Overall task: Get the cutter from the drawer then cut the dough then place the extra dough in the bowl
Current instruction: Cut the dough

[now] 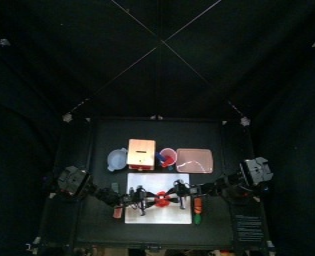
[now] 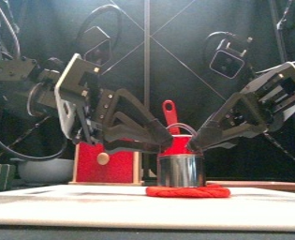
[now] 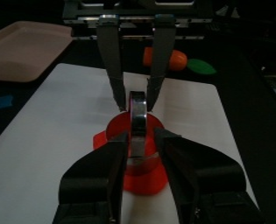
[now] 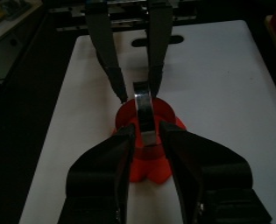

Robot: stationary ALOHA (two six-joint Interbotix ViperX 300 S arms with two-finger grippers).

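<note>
Toward the back left, the bowl [image 1: 117, 158] and the wooden box [image 1: 142, 152] stand apart from the work. The left pincer [image 3: 138, 131] is closed narrowly on the cutter [image 2: 181, 172], which stands on the red dough [image 2: 187, 192] in the middle of the white board [image 1: 140, 212]. The right pincer [image 4: 144, 129] clamps it likewise. Fetching looks done and cutting is underway. The extra dough has yet to reach the bowl.

Red dough [image 2: 187, 191], silver cutter [image 2: 181, 172], white cutting board [image 2: 62, 204], red drawer front [image 2: 120, 169], pink tray [image 1: 195, 159].

Dough [image 3: 114, 140] partly hidden by cutter [image 3: 138, 109], bowl [image 2: 43, 171] — clear of left arm [image 2: 94, 103], box [image 2: 118, 165] half covered
</note>
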